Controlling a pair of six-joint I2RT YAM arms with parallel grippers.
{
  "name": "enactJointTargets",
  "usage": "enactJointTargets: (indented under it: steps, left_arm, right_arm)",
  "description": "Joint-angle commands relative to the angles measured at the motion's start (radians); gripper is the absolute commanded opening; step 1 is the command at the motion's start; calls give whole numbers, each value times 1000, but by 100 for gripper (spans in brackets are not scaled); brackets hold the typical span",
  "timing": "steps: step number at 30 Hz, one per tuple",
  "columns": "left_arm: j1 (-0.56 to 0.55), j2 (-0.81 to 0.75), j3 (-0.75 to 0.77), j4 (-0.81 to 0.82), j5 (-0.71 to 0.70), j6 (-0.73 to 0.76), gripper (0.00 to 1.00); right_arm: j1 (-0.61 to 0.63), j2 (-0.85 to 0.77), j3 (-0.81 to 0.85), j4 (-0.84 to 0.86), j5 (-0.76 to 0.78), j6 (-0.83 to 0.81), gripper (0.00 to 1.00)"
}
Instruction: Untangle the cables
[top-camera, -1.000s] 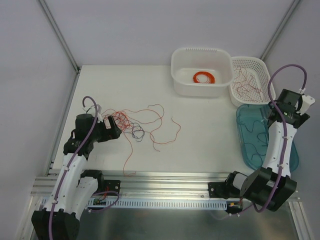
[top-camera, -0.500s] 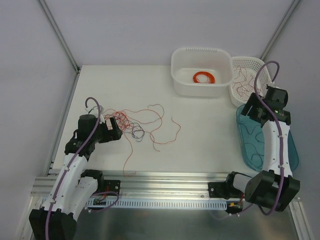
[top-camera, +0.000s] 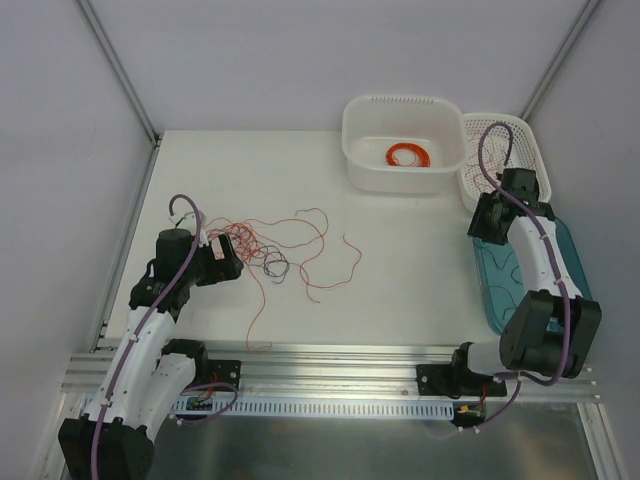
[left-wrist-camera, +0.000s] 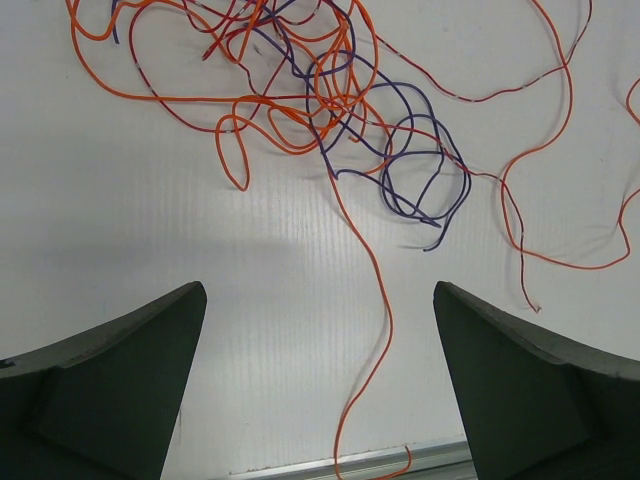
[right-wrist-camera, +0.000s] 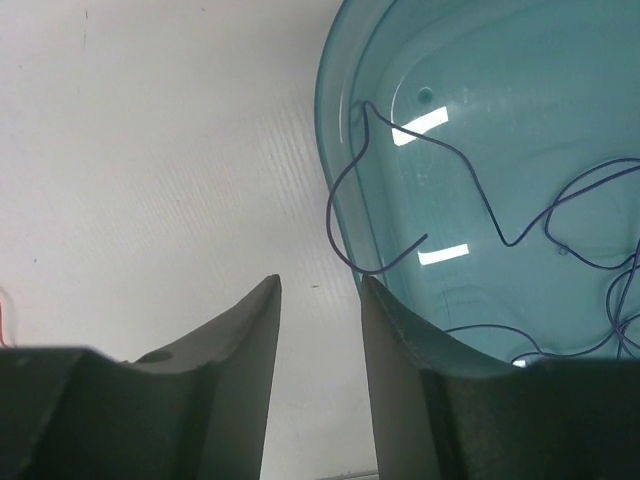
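— What has moved since a second ago?
— Your right gripper (top-camera: 482, 222) has swung in from the far right side of the blue-green tray (top-camera: 582, 275) to its left rim, just by the white basket (top-camera: 522, 128). Your left gripper (top-camera: 236, 262) has hardly moved.
— What is the place like?
— A flat white table (top-camera: 400, 280) with plain pale walls round it and a metal rail (top-camera: 330, 362) along the near edge. At the back right, a white tub (top-camera: 360, 150) holds a neat orange ring (top-camera: 409, 156).
— Where are the cables?
— The cables (top-camera: 265, 250) lie on the left half of the table, right in front of your left gripper. The knot is orange, red and purple. The whole mess is longer from left to right, with loose ends reaching toward the middle. One orange strand (left-wrist-camera: 389, 315) runs from the knot back to the near edge. More thin strands lie in the basket, and dark wires (right-wrist-camera: 331, 205) lie in the tray.
— And the fingers?
— The left ones are as wide apart as can be, with nothing between them. The right ones are only a little apart, holding nothing
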Motion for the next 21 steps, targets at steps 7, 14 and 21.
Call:
enactJointTargets:
  steps: [7,14,21]
  left_arm:
    - [-4,-1,-6,20,-41,-12,99]
    - [-4,-3,-7,20,-49,-13,99]
    - [-1,-3,-9,20,-52,-16,99]
  right_arm:
    - [49,91,70,11,180,14,35]
    - [57,121,74,6,252,8,29]
    - [60,105,75,20,235,14,28]
